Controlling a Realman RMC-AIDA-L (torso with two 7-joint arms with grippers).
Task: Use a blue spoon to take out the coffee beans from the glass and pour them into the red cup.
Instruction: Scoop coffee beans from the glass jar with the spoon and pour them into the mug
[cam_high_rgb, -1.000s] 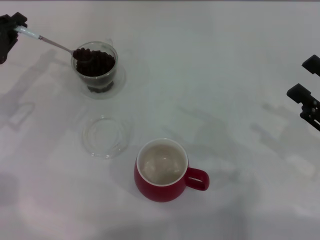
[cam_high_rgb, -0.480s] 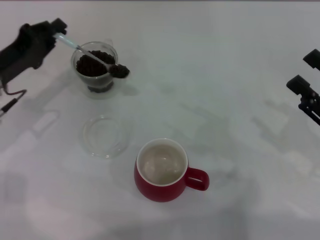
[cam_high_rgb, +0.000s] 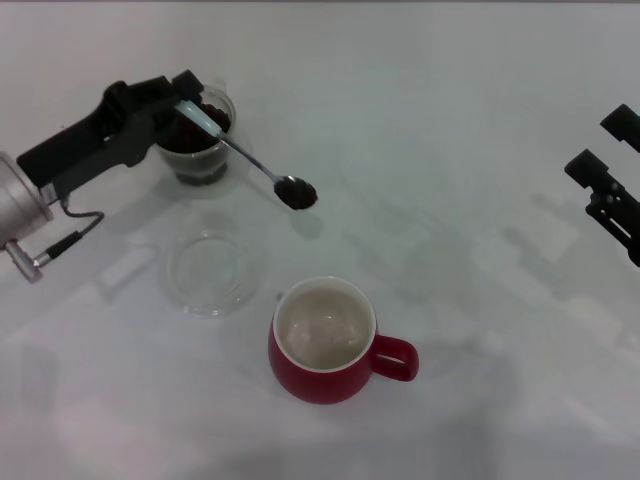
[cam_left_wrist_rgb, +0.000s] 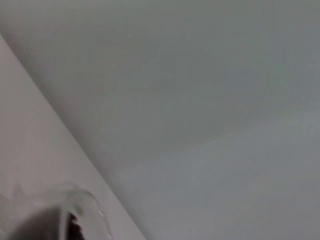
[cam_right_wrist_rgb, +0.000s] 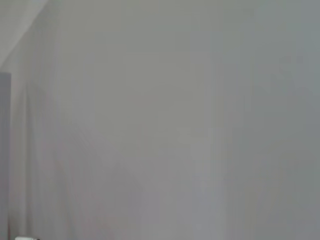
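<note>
My left gripper is shut on the pale handle of the blue spoon, above the glass. The spoon slants down toward the table's middle, and its bowl carries a small load of coffee beans in the air between the glass and the red cup. The glass holds more dark beans and is partly hidden by my gripper; its rim also shows in the left wrist view. The red cup stands upright, cream inside, its handle pointing right. My right gripper is open at the right edge.
A flat clear round dish lies on the white table between the glass and the red cup. A cable hangs from my left arm at the left edge.
My left arm has swung right over the glass. The spoon lifted out of the glass with beans and moved right and nearer the red cup. The right arm has hardly moved.
</note>
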